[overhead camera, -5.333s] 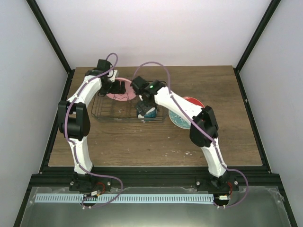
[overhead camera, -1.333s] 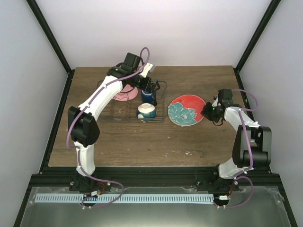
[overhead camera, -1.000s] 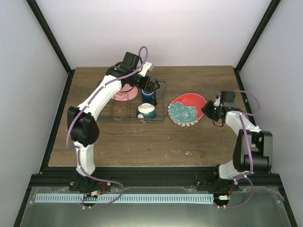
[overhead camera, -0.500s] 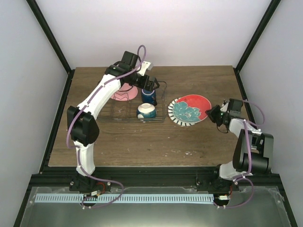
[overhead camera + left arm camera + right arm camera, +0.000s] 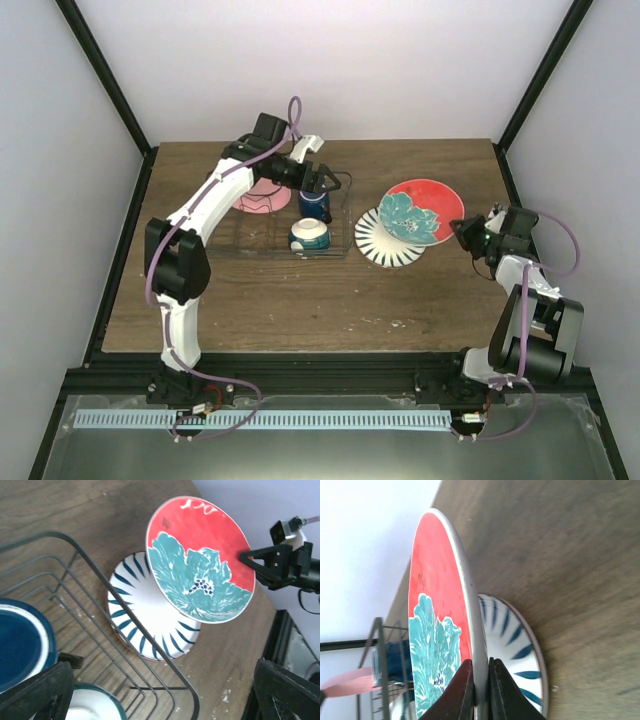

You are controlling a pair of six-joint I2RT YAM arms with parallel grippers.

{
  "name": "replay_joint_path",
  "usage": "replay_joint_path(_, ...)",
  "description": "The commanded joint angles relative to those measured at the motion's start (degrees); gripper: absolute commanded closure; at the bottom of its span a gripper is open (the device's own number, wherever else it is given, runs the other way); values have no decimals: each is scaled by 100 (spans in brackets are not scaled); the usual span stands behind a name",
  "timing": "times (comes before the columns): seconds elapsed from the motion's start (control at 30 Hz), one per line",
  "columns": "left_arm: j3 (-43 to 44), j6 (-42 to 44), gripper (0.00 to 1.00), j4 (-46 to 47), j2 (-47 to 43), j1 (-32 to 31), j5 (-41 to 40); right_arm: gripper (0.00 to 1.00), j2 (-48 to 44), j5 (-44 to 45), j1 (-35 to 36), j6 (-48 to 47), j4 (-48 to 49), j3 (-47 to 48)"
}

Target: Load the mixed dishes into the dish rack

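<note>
My right gripper is shut on the rim of the red plate with teal flowers, which hangs tilted on edge above the table. Under it the white plate with dark radial stripes lies flat beside the dish rack. In the rack are the dark blue mug, the small cream bowl and the pink plate. My left gripper hovers open over the rack's right end, holding nothing.
The rack stands at the back left of the wooden table. A black frame rail runs along the table's right edge, close behind my right arm.
The right gripper has lifted the red plate off the striped plate, tipped it up and drawn it to the right. The left arm has risen and moved right over the rack.
</note>
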Motion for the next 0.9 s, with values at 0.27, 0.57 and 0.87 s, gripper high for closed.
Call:
replay_joint_path(0.27, -368, -220, 2, 645, 116, 226, 856, 99, -166, -1982, -15, 992, 2546, 331)
replay_joint_path(0.57, -395, -321, 4, 868, 245, 220, 941, 99, 131, -1978, 649, 665, 2557, 833)
replay_joint_path(0.87, -399, -406, 8, 993, 248, 202, 943, 99, 814, -1888, 1365, 752, 2869, 1315)
